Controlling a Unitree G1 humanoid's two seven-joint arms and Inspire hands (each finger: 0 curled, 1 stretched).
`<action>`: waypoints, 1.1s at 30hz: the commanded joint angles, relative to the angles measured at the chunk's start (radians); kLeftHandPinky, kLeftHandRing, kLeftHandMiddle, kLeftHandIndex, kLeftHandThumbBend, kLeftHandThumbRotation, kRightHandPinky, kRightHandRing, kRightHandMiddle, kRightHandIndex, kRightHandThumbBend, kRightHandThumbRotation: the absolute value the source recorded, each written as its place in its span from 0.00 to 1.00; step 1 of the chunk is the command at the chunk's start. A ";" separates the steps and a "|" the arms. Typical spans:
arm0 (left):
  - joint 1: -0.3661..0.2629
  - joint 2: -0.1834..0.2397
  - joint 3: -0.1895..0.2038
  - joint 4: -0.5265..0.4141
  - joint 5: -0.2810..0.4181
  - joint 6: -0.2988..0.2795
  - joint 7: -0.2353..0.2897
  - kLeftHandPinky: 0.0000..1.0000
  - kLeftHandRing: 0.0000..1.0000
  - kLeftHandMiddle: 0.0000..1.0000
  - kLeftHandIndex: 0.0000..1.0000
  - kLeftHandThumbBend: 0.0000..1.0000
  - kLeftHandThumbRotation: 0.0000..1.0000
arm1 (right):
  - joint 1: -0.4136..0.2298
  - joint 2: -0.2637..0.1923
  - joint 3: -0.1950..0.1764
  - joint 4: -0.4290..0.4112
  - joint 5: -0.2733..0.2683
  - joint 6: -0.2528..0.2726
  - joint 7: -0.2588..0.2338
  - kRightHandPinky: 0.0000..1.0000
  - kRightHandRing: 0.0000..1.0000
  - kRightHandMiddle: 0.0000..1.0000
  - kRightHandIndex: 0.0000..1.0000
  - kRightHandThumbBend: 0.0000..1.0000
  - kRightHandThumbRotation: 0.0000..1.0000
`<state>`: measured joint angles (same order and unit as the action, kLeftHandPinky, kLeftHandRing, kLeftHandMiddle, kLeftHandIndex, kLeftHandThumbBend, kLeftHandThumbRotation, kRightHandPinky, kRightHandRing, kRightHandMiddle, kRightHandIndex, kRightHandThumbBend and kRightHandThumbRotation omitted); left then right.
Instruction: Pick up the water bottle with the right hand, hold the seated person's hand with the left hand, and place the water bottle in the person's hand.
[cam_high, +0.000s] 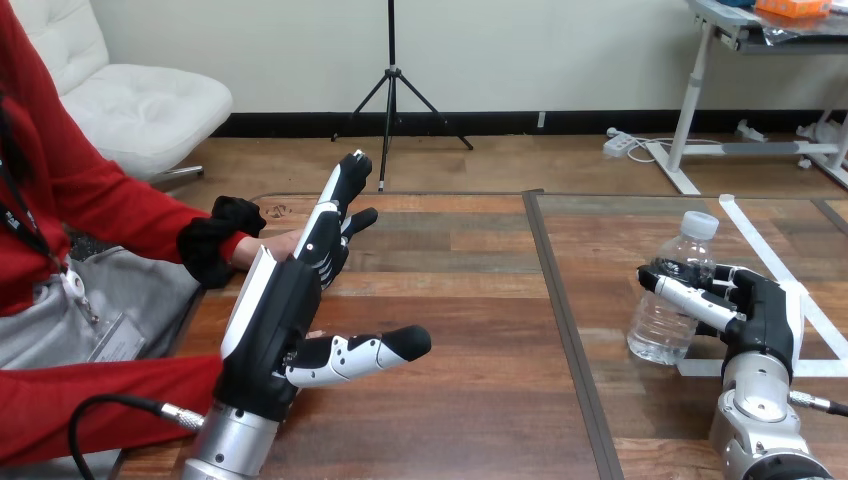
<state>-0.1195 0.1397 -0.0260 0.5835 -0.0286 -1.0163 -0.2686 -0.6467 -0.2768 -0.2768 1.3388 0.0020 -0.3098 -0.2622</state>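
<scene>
Right robot hand (765, 310) has its fingers curled round the bottle (662, 325), which stands upright on the tabletop (450, 300) at right. Left robot hand (285, 310), fingers straight, is beside the person's hand (278, 246) at left.

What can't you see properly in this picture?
- The person's hand, head view: mostly hidden behind the robot's left hand, so I cannot tell whether they are touching or apart.
- The water bottle, head view: its middle is covered by the fingers of the right hand.
- Both robot forearms: cut off by the bottom edge.
</scene>
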 joint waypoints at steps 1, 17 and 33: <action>-0.034 -0.003 -0.008 -0.050 -0.003 0.004 -0.002 0.92 1.00 1.00 1.00 1.00 0.52 | -0.087 0.002 -0.010 -0.017 0.009 -0.014 -0.006 0.44 0.48 0.47 0.41 0.91 0.00; -0.046 -0.012 -0.012 -0.043 0.001 0.005 0.001 0.90 1.00 1.00 1.00 1.00 0.52 | -0.080 0.009 -0.022 -0.039 0.033 -0.059 0.022 0.40 0.45 0.46 0.40 0.87 0.00; -0.063 -0.021 -0.011 -0.025 0.014 0.003 0.009 0.90 0.99 1.00 1.00 1.00 0.51 | -0.068 0.015 -0.007 -0.089 0.042 -0.135 0.073 0.37 0.42 0.44 0.40 0.86 0.00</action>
<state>-0.1207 0.1258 -0.0306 0.5823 -0.0221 -1.0102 -0.2669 -0.6467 -0.2690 -0.2901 1.3342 0.0370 -0.3793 -0.2012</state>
